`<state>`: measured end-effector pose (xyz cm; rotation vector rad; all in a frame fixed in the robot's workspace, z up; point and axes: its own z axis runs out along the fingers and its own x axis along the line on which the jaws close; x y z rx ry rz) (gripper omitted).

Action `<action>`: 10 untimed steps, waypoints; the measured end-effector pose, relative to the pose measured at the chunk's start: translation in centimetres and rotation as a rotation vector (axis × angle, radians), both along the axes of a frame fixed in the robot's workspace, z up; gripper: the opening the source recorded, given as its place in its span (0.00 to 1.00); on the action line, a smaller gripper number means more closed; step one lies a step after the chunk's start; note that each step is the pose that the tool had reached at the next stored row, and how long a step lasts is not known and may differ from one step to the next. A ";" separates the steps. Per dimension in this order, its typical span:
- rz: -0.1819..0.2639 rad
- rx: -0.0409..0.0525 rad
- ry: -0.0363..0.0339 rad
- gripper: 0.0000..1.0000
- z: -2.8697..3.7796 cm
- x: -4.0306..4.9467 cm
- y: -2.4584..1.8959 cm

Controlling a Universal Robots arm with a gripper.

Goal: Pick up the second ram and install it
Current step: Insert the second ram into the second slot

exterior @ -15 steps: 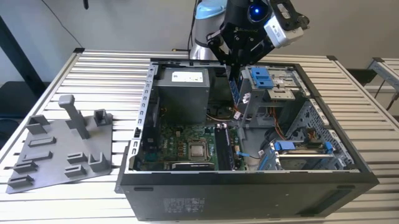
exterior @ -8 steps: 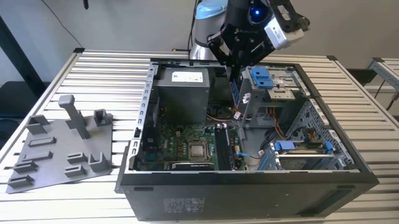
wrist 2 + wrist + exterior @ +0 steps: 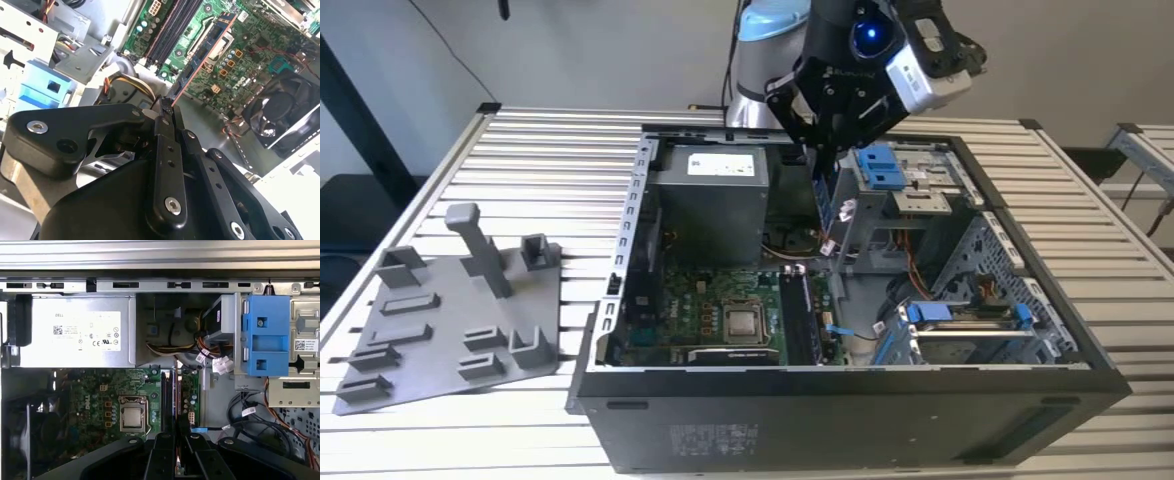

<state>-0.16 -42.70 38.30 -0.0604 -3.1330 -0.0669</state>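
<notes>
The second ram [image 3: 198, 61], a thin dark stick with a copper-coloured edge, is seen edge-on, projecting from between the closed fingers [image 3: 164, 150] of the gripper [image 3: 165, 107], which clamp it on both flat faces. In the exterior view the second ram [image 3: 823, 190] hangs below the gripper [image 3: 817, 150] over the rear half of the open computer case [image 3: 854, 410], clear of the board beneath. In the first wrist view the stick [image 3: 175, 400] appears as a narrow line running the same way as the long black memory slots [image 3: 165, 395], directly over them, with the gripper [image 3: 176, 437] at its near end. The slots lie on the green motherboard [image 3: 707, 300], just beside the square metal-capped processor [image 3: 744, 322]. A grey power supply [image 3: 707, 195] occupies the rear of the case, and a blue drive bracket [image 3: 265, 335] sits next to it. A black fan [image 3: 285, 115] stands at the board's edge. Outside the case, on the exterior view's left, a grey fixture plate with pegs [image 3: 454, 320] rests on the slatted table [image 3: 547, 150].
</notes>
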 end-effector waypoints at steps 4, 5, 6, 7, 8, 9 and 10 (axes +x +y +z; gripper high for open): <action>-0.025 0.0000 0.0000 0.14 -0.20 0.01 -0.02; -0.027 -0.0002 0.0000 0.14 -0.20 0.01 -0.02; -0.027 -0.0003 0.0001 0.14 -0.20 0.01 -0.02; -0.027 -0.0003 0.0001 0.14 -0.20 0.00 -0.02; -0.027 -0.0002 0.0000 0.14 -0.20 0.01 -0.02; -0.027 -0.0001 0.0000 0.14 -0.21 0.00 -0.02; -0.027 0.0000 0.0000 0.14 -0.21 0.00 -0.02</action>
